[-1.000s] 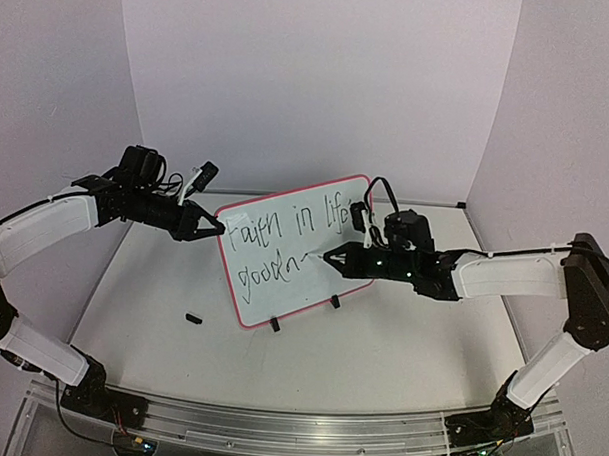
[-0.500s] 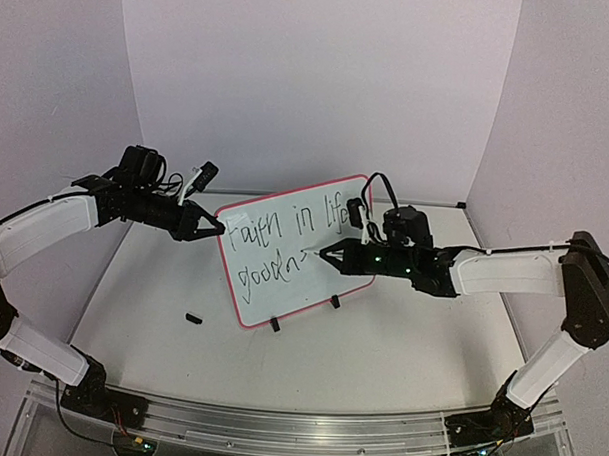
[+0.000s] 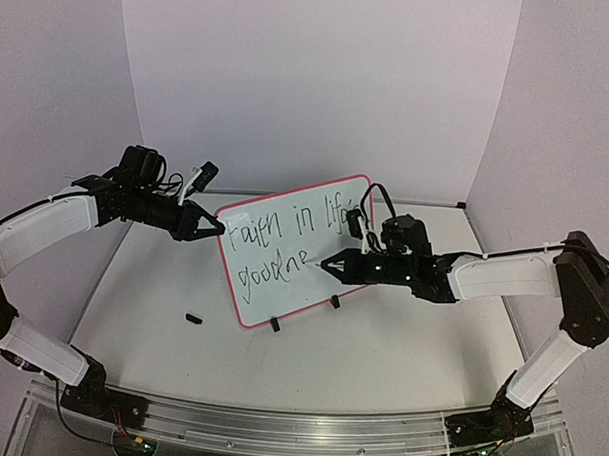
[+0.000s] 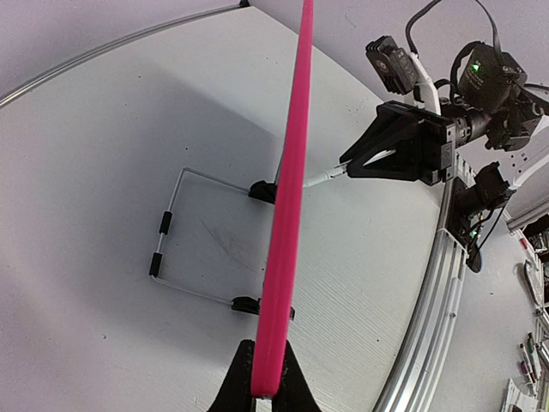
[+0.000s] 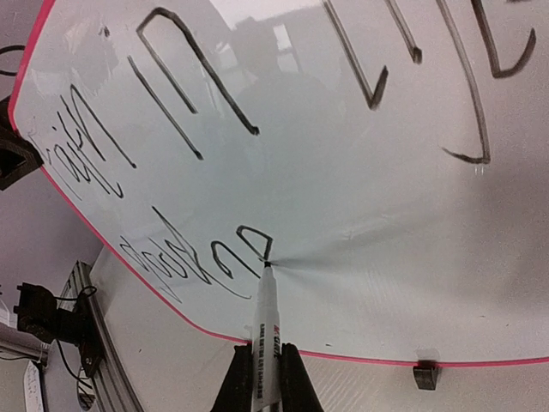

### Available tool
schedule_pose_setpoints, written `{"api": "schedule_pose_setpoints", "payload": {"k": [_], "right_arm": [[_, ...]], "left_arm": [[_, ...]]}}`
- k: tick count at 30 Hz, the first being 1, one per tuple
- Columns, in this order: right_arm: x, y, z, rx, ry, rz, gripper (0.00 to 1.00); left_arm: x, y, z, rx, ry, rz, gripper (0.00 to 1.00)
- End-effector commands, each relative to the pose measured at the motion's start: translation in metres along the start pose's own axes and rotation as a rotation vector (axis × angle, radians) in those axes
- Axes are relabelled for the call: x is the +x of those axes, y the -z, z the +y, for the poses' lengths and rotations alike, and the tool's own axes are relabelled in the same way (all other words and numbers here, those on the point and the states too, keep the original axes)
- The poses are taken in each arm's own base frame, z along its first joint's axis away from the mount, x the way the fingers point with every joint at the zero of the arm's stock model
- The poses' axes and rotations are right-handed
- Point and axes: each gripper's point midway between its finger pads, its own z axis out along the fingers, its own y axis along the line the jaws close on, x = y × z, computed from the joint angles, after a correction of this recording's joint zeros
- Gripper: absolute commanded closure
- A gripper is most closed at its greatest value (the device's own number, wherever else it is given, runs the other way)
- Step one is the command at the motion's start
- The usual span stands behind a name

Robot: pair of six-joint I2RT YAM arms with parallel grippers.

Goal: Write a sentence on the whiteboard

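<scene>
Clamp unchanged: left gripper (image 3: 217,226) stays pinched tight on the left edge of the whiteboard (image 3: 302,288), which stands tilted mid-table (image 3: 401,341). Its second line has gained a letter, now roughly "goodne"; the sentence looks unfinished. Board is white, pink-framed. Right gripper (image 3: 328,265), closed on the marker (image 5: 267,330), keeps its tip on the surface.

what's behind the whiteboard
From the left wrist view, a thin wire stand lies flat on the table behind the whiteboard, joined to its two black feet. In the top view the whiteboard hides it entirely.
</scene>
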Motion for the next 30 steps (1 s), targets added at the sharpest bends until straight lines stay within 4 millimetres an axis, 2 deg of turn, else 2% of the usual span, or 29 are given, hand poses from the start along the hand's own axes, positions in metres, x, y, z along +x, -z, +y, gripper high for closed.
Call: {"api": "schedule_pose_setpoints", "payload": {"k": [1,7,13,20,30], "right_arm": [[0.000,-0.003,-0.007,0.016,-0.014,-0.011,1.00],[-0.006,0.001,-0.008,0.040,-0.002,-0.033,1.00],[-0.020,0.018,-0.008,0.085,0.024,-0.085,1.00],[-0.032,0.038,0.002,0.075,0.041,-0.136,1.00],[-0.038,0.028,0.002,0.038,0.033,-0.129,1.00]], "left_arm": [[0.021,-0.011,0.014,-0.042,0.026,0.073,1.00],[0.022,-0.011,0.015,-0.046,0.026,0.074,1.00],[0.021,-0.011,0.015,-0.045,0.024,0.074,1.00],[0.021,-0.010,0.014,-0.044,0.024,0.072,1.00],[0.020,-0.009,0.014,-0.047,0.021,0.069,1.00]]}}
